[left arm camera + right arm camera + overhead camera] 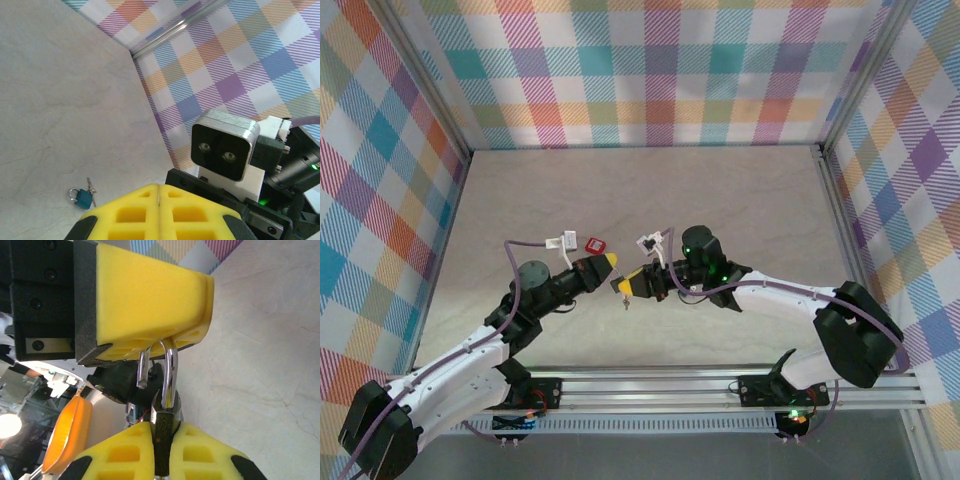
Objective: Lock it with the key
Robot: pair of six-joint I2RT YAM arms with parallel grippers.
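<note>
Mid-table, right gripper [161,437] clenched on the body of a small black padlock with a chrome shackle [163,412]; the body sits upright between the yellow foam pads. Shackle stands open: long leg seated in the body, short leg ending free above it. The arch of the shackle meets the underside of the left gripper [159,205], whose yellow pads are pressed flat together; cannot tell whether they pinch the shackle. Thin silver-grey metal key [90,188] lies on the pale marbled table [60,100], touching a small blue padlock [83,198], near the left fingertips. Small red padlock [595,244] lies on the table just beyond the left gripper, apart from it.
</note>
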